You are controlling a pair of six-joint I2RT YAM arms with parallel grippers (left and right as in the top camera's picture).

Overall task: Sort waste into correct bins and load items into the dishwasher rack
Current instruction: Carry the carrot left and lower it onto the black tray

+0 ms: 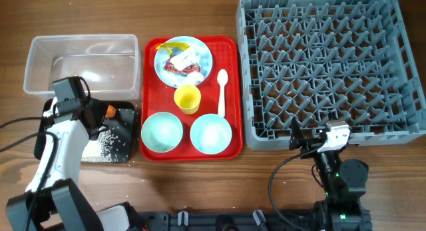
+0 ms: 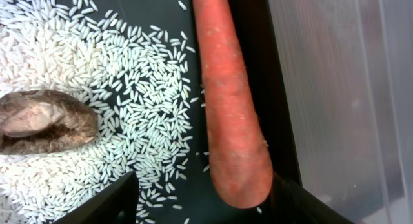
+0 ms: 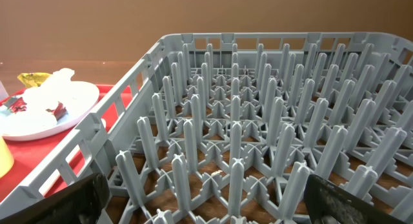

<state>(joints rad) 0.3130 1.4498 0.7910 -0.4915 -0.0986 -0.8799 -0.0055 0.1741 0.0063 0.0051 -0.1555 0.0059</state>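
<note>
The orange carrot point(image 2: 232, 101) lies on the black tray point(image 2: 148, 17), along its edge next to the clear tub point(image 1: 40, 64). White rice point(image 2: 129, 101) and a brown lump point(image 2: 42, 121) lie beside it. My left gripper point(image 2: 206, 208) is open, its fingers on either side of the carrot's thick end, the left one clear of it. On the red tray point(image 1: 150, 91) sit a plate point(image 1: 200, 51) with wrappers point(image 1: 180, 63), a yellow cup point(image 1: 188, 98), a spoon point(image 1: 221, 91) and two bowls point(image 1: 162, 131). My right gripper point(image 3: 216, 204) is open and empty at the rack's point(image 1: 245, 71) front edge.
The clear tub's wall point(image 2: 348, 88) rises just right of the carrot. The rack's upright pegs point(image 3: 258, 121) fill the right wrist view, with the plate point(image 3: 51, 111) at the left. Bare wooden table lies in front of the red tray.
</note>
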